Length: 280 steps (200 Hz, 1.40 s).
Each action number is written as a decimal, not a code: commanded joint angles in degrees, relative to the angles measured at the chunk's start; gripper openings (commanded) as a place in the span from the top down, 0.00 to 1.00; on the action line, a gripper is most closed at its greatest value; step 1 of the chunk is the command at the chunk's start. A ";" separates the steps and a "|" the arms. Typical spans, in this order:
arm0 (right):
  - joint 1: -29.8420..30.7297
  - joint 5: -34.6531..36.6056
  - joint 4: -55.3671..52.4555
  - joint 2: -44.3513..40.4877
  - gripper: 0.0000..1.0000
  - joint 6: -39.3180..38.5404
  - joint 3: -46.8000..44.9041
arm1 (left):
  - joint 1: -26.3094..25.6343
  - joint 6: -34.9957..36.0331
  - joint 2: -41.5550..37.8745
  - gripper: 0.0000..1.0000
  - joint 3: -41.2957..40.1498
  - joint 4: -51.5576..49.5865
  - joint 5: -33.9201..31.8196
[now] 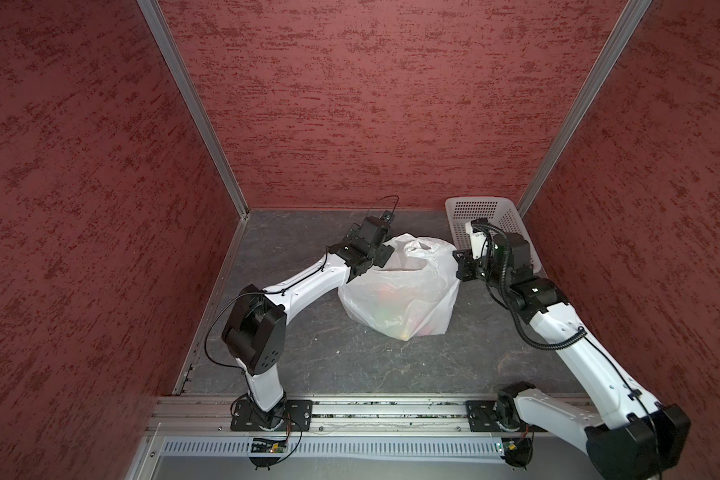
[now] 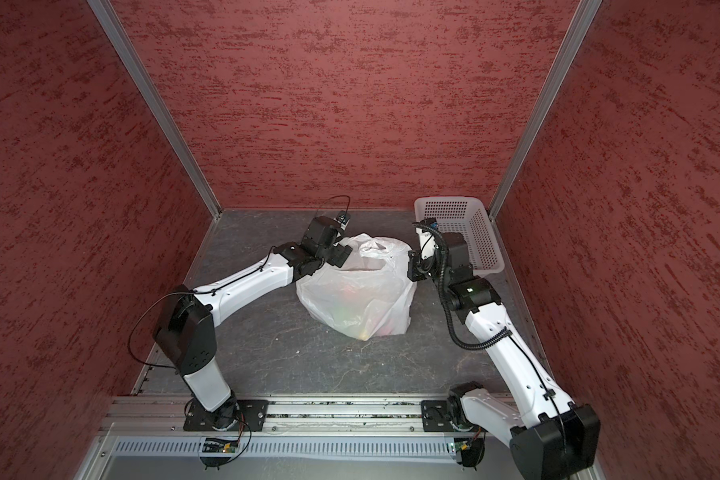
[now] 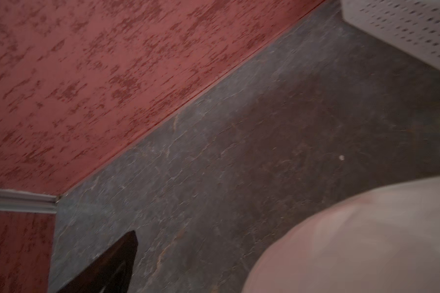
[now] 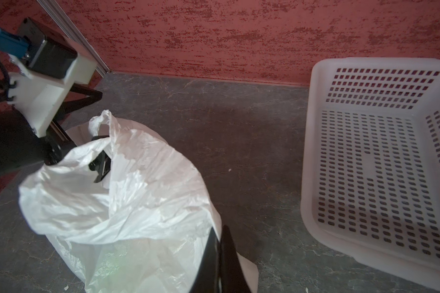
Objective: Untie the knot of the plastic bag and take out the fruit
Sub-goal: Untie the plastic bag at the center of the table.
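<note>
White plastic bag (image 1: 404, 291) is flanked by two grippers.
The left gripper (image 1: 383, 254) is spread wide at its rim; the right gripper (image 4: 220, 256) is pressed together on its film edge.

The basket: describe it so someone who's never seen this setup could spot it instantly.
Look to the far corner of the grey table, beyond the right arm. The basket sits there: rigid, white, with perforated walls, unlike the soft, crinkly plastic bag nearby.
</note>
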 commanded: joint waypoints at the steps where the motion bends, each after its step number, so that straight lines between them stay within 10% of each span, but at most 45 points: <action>1: 0.25 3.64 -0.85 -1.01 1.00 1.07 -0.25 | 4.97 -0.76 -4.22 0.00 -1.81 -4.06 -0.85; 43: 0.19 5.24 -1.62 1.03 1.00 1.73 -0.43 | 11.63 0.80 -15.05 0.02 -8.60 -5.60 21.04; 79: 0.32 -0.53 -2.02 3.60 1.00 -0.33 1.09 | 11.41 1.34 -20.80 0.38 -11.33 -6.16 40.61; 131: 1.60 -7.29 -6.17 3.60 0.39 -7.33 10.64 | 10.10 -2.71 -24.70 0.72 -12.52 -3.20 51.01; 171: 5.54 -7.14 -7.83 8.71 0.14 -11.62 18.62 | 8.80 -3.44 -24.81 0.83 -12.51 -3.71 50.12; 180: 6.19 -6.85 -7.84 10.46 0.10 -12.27 20.32 | 8.32 -3.54 -24.69 0.78 -12.81 -3.53 48.23; 194: 6.73 -6.68 -7.10 12.95 0.08 -12.93 22.56 | 7.35 -3.86 -23.62 0.32 -12.55 -3.81 43.36; 211: 7.21 -5.76 -6.12 15.48 0.06 -12.90 24.97 | 6.13 -4.65 -21.43 0.09 -12.33 -3.36 37.40; 280: 7.74 -1.24 -3.51 15.69 0.06 -10.77 24.05 | -0.80 -4.03 -0.33 0.01 -0.91 -3.29 -0.28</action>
